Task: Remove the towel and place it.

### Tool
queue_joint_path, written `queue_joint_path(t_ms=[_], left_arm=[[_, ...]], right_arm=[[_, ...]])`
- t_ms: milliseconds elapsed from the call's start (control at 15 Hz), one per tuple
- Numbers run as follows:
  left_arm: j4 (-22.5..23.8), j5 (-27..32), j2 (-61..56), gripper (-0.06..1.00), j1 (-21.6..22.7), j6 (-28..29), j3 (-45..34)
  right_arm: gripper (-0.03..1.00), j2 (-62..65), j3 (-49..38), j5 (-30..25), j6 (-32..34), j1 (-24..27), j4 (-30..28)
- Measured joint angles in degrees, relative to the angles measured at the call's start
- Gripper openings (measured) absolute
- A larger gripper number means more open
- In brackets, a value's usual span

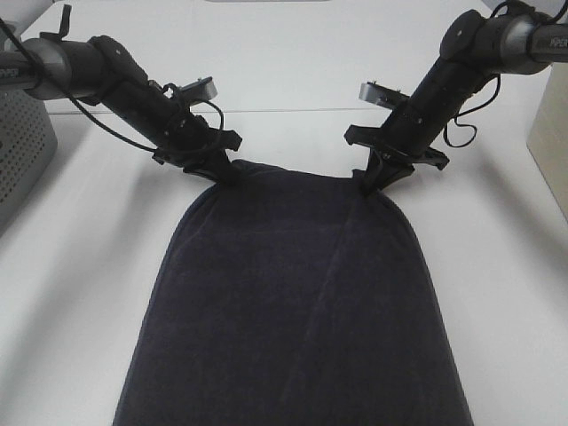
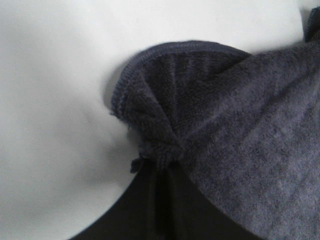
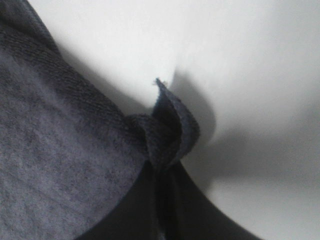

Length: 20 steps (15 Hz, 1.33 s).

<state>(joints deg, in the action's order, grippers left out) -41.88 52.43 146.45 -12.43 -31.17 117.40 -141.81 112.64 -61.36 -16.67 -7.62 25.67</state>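
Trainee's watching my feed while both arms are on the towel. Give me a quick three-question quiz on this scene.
1. True or false: the left gripper and right gripper each have their fingers shut on a far corner of the towel.
2. Where is the grey perforated basket? A: beside the left arm, at the view's left edge. B: on the towel. C: between the arms.
3. Fill in: the towel lies on a white ____.
Key: 1 true; 2 A; 3 table.
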Motion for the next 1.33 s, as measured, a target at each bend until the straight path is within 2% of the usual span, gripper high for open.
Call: queue_joint_path(t_ms=[133,400,533,733,800,1000,1200,1333], left_arm=[[1.38,-0.46,-0.52,0.01,0.0,-0.17,3.61],[4.93,-0.46,-0.63,0.01,0.0,-0.17,12.2],[6.47,-3.09,-0.63,0.01,0.0,-0.17,14.78],[7.33,-8.37,-0.63,0.01,0.0,-1.66,15.07],[7.33,-9.11,-0.63,0.01,0.0,-2.06,15.07],[7.45,-15.64,-0.57,0.01,-0.06,-4.7,15.07],[7.51,-20.45,-0.23,0.01,-0.06,-5.84,15.07],[7.51,-21.43,-0.06,0.01,-0.06,-7.56,15.07]], right_arm=[[0.01,2.86,0.0,5.39,0.0,0.0,-0.06],[0.01,6.02,0.0,12.2,0.0,0.0,-0.06],[0.01,6.02,0.0,15.47,0.0,0.0,-0.06],[0.01,6.02,0.0,23.15,-0.52,0.0,1.26],[0.01,6.02,0.0,24.06,-0.63,0.0,1.66],[0.01,6.02,0.0,31.28,-5.21,0.0,6.82],[0.01,6.02,0.0,34.61,-7.1,0.0,8.59],[0.01,5.61,0.0,35.41,-7.51,0.0,8.88]])
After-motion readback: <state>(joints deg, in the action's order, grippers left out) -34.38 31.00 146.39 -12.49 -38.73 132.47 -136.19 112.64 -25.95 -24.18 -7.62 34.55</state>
